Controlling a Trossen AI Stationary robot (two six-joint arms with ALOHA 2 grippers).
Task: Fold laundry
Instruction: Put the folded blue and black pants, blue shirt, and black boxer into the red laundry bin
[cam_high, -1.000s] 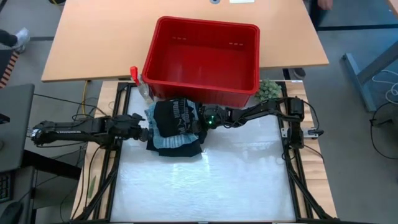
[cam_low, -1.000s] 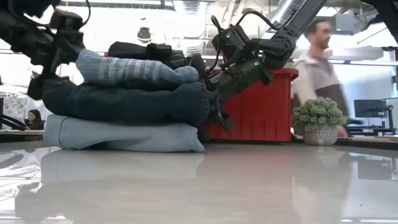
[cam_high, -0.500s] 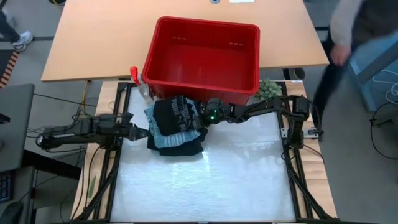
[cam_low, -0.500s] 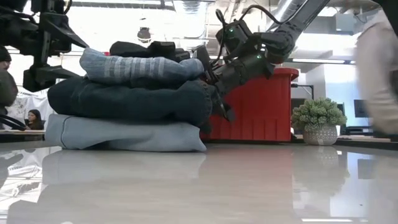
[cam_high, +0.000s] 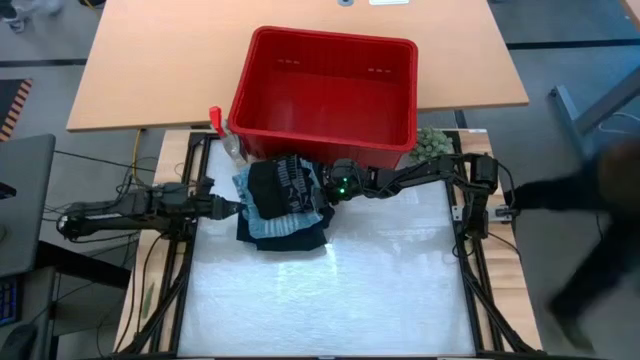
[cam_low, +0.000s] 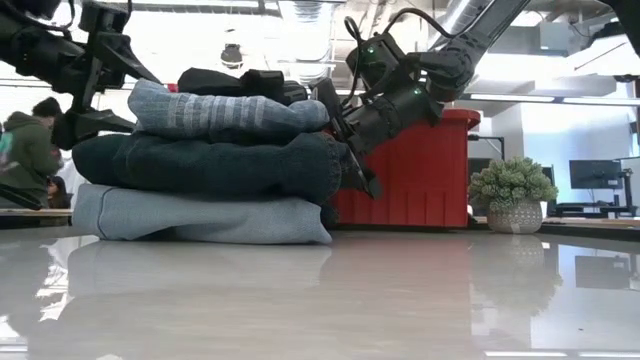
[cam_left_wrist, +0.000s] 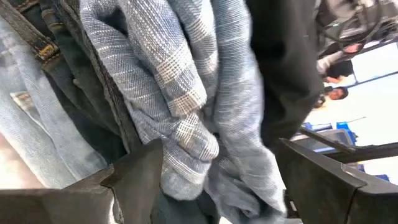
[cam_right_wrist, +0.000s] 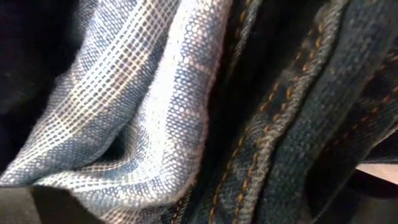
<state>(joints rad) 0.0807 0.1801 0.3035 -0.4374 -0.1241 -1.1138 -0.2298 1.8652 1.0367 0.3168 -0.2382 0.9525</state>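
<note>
**Inspector:** State the laundry's position and lie.

**Robot:** The stack of laundry sits on the tabletop toward 12 o'clock, just in front of the red basket. In the low view it reads, bottom up: light blue, dark denim, striped, black. Its long axis appears to run 9 to 3 o'clock, folded edges pointing toward 3.

**Inspector:** And your fingers?

**Robot:** My left gripper is at the stack's 9 o'clock end, fingers spread, pinching nothing. My right gripper is at the 3 o'clock end, fingers spread against the folds; I judge it the nearer. The stack lies directly between them.
</note>
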